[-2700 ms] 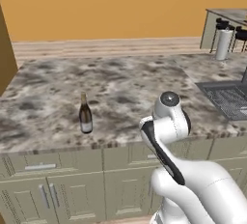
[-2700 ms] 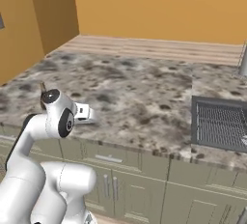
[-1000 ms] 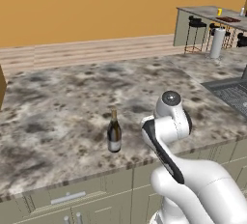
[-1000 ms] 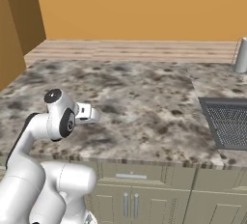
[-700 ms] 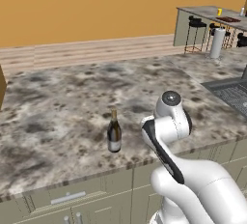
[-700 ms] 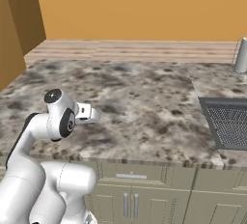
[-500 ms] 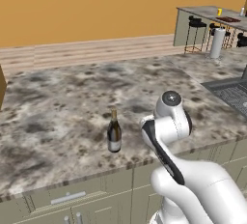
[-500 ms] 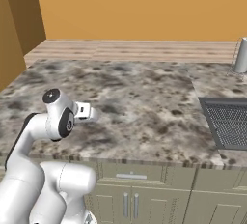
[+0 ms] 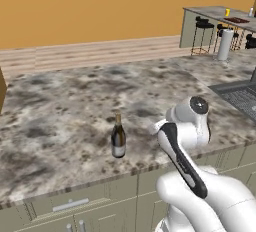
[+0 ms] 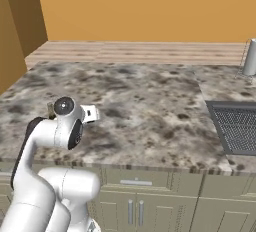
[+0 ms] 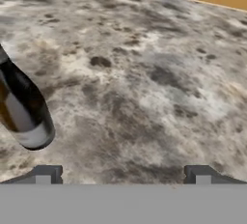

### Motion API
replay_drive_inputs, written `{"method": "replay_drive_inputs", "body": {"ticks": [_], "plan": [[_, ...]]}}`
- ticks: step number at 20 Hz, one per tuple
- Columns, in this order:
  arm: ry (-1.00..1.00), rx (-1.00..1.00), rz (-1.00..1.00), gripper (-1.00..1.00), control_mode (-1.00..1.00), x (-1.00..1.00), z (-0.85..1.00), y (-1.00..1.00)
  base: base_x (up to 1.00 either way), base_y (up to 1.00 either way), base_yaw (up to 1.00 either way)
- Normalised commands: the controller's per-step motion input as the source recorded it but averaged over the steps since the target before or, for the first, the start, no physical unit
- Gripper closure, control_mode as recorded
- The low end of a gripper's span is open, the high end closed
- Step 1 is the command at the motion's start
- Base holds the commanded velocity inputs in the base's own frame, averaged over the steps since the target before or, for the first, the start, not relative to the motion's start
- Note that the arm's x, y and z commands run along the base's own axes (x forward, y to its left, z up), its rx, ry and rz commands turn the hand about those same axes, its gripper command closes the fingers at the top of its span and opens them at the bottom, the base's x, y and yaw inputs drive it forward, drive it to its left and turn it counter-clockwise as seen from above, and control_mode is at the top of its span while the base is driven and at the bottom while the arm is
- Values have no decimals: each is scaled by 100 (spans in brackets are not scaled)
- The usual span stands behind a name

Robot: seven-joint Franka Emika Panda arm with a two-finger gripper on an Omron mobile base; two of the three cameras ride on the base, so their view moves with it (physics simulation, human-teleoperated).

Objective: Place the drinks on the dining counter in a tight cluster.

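Observation:
A dark wine bottle (image 9: 118, 138) with a pale label stands upright on the marbled counter near its front edge, just left of my arm. The hand view has the same bottle (image 11: 24, 112) at its left, tilted by the camera's roll. My gripper (image 11: 123, 177) is open wide above the bare stone to the bottle's right, and nothing is between its fingertips (image 11: 46, 175). The dining counter (image 9: 215, 12) is far off at the upper right, with black bar stools (image 9: 202, 26) beside it and small items on top too tiny to name.
The marbled counter (image 9: 75, 101) with beige drawers stretches wide around the bottle. A dark grille (image 10: 235, 126) is set into it at the right. A grey cylinder (image 9: 225, 46) stands at the far right corner. A wood panel (image 10: 12, 36) rises at the left.
Since the earliest frames both base views have shifted, so the base has driven. In the last half second my arm's upper joint has swung slightly right; the bottle has stayed put.

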Motion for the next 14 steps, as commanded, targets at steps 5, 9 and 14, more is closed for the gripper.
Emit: {"method": "replay_drive_inputs", "body": {"ticks": [5, 9, 14], "plan": [[3, 11, 33, -100, -100, 0, 23, 9, 0, 0, 0], [0, 13, 37, -100, -100, -2, 14, 4, 0, 0, 0], [-2, 4, 25, -100, -100, 3, 2, 21, 0, 0, 0]]}}
